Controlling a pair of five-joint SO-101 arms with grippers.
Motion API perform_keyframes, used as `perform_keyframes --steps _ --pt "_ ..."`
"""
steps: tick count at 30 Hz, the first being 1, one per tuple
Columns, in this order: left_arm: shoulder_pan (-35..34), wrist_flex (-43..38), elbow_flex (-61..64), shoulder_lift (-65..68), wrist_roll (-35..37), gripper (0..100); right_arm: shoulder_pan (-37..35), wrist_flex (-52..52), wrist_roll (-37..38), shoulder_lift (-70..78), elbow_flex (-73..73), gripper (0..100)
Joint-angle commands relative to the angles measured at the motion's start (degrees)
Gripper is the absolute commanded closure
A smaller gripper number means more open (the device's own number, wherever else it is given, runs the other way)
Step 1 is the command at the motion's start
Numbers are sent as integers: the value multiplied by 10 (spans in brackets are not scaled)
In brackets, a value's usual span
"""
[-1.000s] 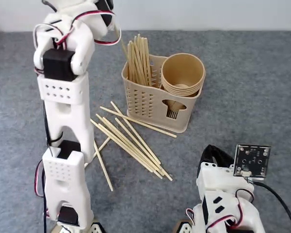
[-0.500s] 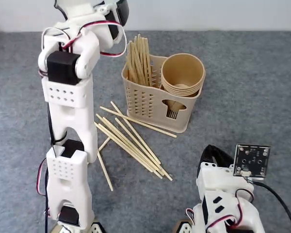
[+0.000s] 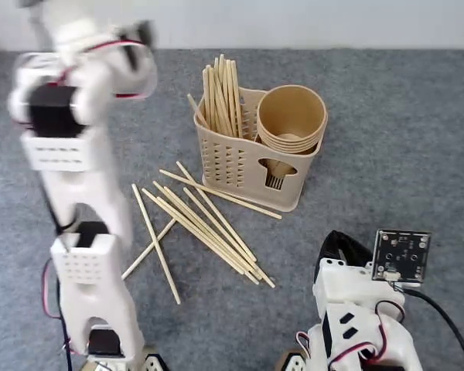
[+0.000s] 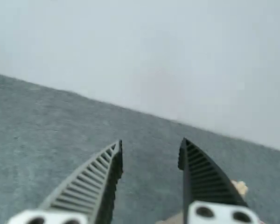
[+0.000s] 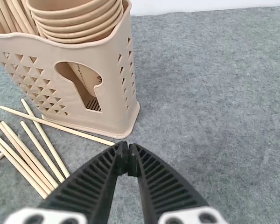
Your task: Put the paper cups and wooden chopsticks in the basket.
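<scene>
Loose wooden chopsticks point(image 3: 205, 224): a fanned bundle flat on the grey bench point(image 3: 417, 154), just in front of the basket point(image 3: 247, 166), with two or three strays crossing on the side toward my left arm point(image 3: 69, 139). More chopsticks point(image 3: 220, 93) stand upright in the basket's left compartment. The paper cups point(image 3: 292, 116) are nested in a stack in the other compartment. Judgement: cups done, loose sticks left.

Left fingers point(image 4: 114, 161): spread apart, nothing between them, raised and aimed across the bench at the far wall. Right fingers point(image 5: 128, 150): pressed together, empty, well above the bench just before the basket's foot.

How I'd do the pick:
- Bring the left fingers down across the bundle, square to the sticks and near their middle, so they don't tip.
- Take a few at a time; the fan is too wide for one bite.
- Press the tips lightly into the soft surface to get under the sticks.
- Lift, turn upright, and release over the stick compartment, not the cups.

Uncertain:
- My left arm is smeared in the high view, so its pose is unreadable.
- One stick leans out at the basket's corner point(image 3: 193, 104); I cannot tell if its foot is inside.
- Stick ends near the arm may be covered.
- Cup count unclear.
- A tan fleck point(image 4: 240, 187) beside one left finger is unidentified.
</scene>
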Motion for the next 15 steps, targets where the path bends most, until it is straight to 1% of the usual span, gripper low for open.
perform_keyframes --steps 1,4,6,10,13,15 --pt "-66 13 -42 -37 -3 809 3 -8 8 14 1 987" --pt "-113 13 -39 -51 -4 821 3 -11 9 14 1 987" --pt "-139 14 -38 -69 -9 872 3 -11 21 14 1 979" --pt "-164 14 -33 -126 -86 976 3 -11 27 15 1 916" --pt "-179 14 21 -178 -116 984 -6 -14 28 15 -1 896" --pt "-191 14 95 -221 -117 984 -39 -16 28 25 -4 896"
